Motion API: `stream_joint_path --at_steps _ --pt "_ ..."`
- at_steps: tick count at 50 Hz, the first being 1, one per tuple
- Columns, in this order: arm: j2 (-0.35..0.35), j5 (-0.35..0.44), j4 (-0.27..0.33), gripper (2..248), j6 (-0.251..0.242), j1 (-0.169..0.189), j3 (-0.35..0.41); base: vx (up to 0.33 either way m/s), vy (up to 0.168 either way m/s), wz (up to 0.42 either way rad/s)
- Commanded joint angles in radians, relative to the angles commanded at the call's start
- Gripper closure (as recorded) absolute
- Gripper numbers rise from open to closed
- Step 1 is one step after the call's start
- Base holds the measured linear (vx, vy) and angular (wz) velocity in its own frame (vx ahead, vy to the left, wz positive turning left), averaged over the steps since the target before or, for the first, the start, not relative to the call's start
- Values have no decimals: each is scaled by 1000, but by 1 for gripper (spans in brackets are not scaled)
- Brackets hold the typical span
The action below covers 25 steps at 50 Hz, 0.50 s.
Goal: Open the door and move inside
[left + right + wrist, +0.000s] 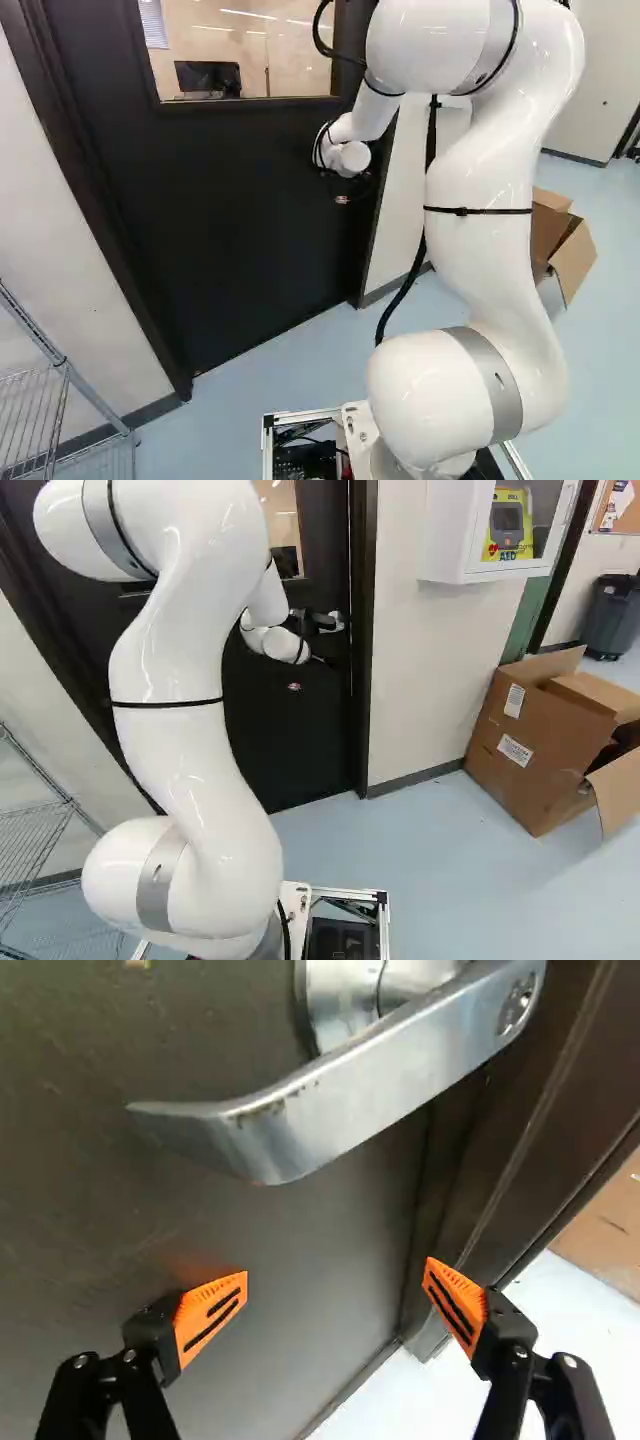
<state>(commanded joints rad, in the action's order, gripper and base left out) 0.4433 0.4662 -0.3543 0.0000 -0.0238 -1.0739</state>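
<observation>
The gripper (306, 623) is up at the dark door (240, 210), close to its latch-side edge. In the wrist view, the silver lever handle (350, 1090) spans the area ahead of the gripper (336, 1285), its curved free end pointing away from the door frame. The orange-padded fingers stand wide apart with nothing between them, and no contact with the lever shows. Behind them is the door's flat face; one finger stands over the door, the other near the frame (530, 1150). The door looks closed in its frame.
A wire shelf (65, 400) stands by the wall at the left of the left base view. Right of the door frame, an open cardboard box (540, 740) sits on the floor under a white wall cabinet (460, 540). A dark bin (612, 615) stands farther back.
</observation>
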Motion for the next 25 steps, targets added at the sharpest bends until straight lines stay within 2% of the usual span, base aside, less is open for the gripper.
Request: stream_joint_path --at_steps 25 --pt "88 6 -20 3 0 -27 -113 0 0 0"
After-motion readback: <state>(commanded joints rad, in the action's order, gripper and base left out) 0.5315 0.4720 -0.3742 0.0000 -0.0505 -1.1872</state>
